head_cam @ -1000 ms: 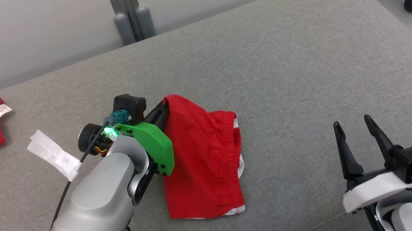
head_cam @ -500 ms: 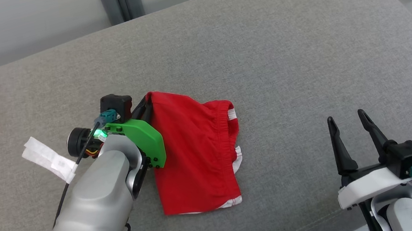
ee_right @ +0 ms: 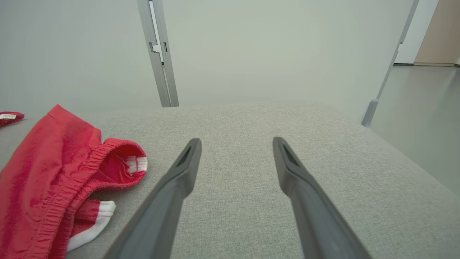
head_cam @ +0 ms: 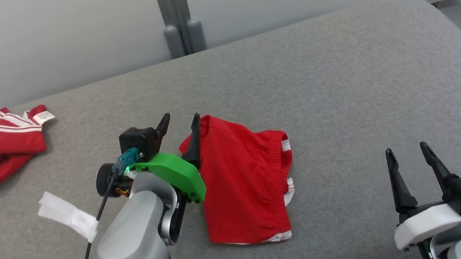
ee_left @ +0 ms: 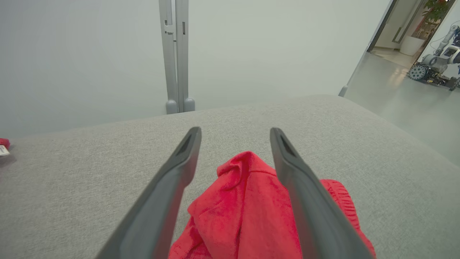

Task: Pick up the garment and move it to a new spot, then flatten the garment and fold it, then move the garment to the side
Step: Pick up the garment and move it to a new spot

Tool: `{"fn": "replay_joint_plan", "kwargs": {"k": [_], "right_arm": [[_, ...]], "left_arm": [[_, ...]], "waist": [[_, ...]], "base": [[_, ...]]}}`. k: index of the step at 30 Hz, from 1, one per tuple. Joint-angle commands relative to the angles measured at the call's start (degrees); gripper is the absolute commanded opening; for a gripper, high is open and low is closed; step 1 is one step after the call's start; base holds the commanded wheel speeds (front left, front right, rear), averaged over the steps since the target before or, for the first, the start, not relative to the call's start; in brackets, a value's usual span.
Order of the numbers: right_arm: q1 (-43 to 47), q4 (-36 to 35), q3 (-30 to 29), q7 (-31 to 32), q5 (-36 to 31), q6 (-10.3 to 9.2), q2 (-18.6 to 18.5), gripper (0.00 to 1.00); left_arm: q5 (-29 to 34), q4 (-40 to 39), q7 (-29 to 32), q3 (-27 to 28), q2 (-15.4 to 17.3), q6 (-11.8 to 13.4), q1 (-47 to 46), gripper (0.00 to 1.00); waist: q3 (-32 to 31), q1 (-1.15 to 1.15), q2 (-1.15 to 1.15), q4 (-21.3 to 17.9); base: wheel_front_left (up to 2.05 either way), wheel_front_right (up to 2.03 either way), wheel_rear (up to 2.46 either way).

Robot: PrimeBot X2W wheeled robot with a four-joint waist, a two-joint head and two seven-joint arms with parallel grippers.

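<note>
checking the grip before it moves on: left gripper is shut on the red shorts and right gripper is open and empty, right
Not quite: the left gripper is open, not shut on the shorts, which show between its spread fingers in the left wrist view. The right gripper is open and empty, as you say.

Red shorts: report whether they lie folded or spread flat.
Folded, not neatly: the shorts lie doubled over on the cushion, one corner bunched up inside the open left gripper.
</note>
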Motion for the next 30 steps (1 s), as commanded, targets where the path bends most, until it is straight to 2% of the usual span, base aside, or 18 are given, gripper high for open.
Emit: {"fn": "replay_joint_plan", "kwargs": {"k": [1,7,14,22,30], "right_arm": [[0.8,-0.4,-0.3,-0.2,-0.2,-0.04,-0.1,1.0],[1.8,-1.2,-0.4,-0.2,0.9,-0.04,-0.1,1.0],[4.8,-1.1,1.0,-0.2,2.3,-0.04,-0.1,1.0],[8.6,-1.0,0.6,-0.2,4.2,-0.04,-0.1,1.0],[8.1,-0.1,1.1,-0.2,4.6,-0.04,-0.1,1.0]], "left_arm": [[1.7,-2.0,0.0,1.6,0.4,0.9,3.2,1.0],[8.3,-13.3,0.0,9.0,1.3,3.8,15.1,1.0],[14.0,-23.9,0.0,15.4,2.2,5.4,29.6,1.0],[18.1,-29.3,0.0,20.2,1.6,5.5,39.2,1.0],[20.7,-29.2,0.0,22.4,0.1,4.1,40.6,1.0]], "waist": [[-4.5,0.0,0.0,5.1],[-6.1,0.0,0.0,8.2],[-6.8,0.0,0.0,9.5],[-7.2,0.0,0.0,11.1],[-7.2,0.0,0.0,10.8]], "base": [[0.0,0.0,0.0],[0.0,0.0,0.0],[0.0,0.0,0.0],[0.0,0.0,0.0],[0.0,0.0,0.0]]}}
